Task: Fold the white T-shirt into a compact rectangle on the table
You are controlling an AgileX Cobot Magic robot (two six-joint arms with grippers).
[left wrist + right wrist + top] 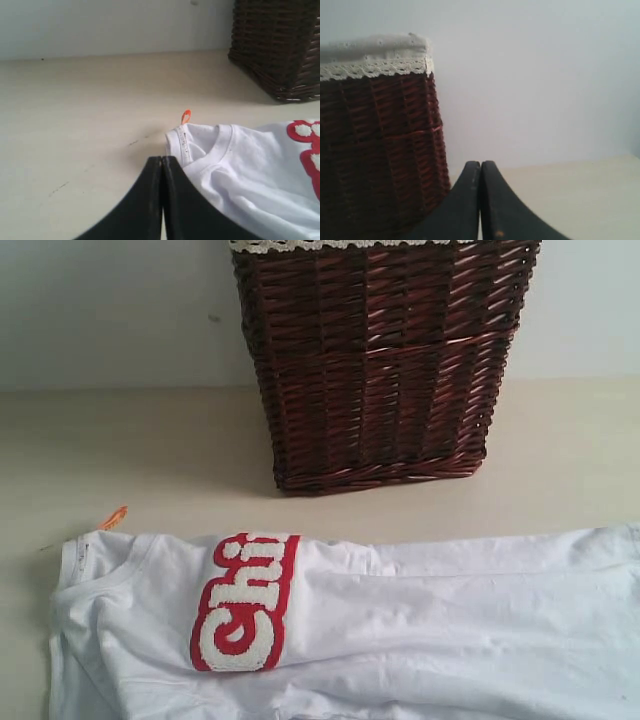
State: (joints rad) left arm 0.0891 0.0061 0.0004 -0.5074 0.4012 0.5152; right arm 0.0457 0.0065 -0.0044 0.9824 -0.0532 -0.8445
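The white T-shirt point(400, 630) lies along the front of the table point(130, 450), collar to the left, folded lengthwise so only part of the red-outlined lettering point(245, 600) shows. Its orange neck tag point(113, 517) sticks out at the collar. In the left wrist view my left gripper point(162, 159) is shut and empty, its tips well above the table. My right gripper point(480, 164) is shut with nothing in it, raised beside the basket. Neither gripper appears in the exterior view.
A tall dark brown wicker basket point(380, 360) with a white lace-trimmed liner point(375, 62) stands at the back middle of the table, against a pale wall. Bare tabletop lies to its left and right.
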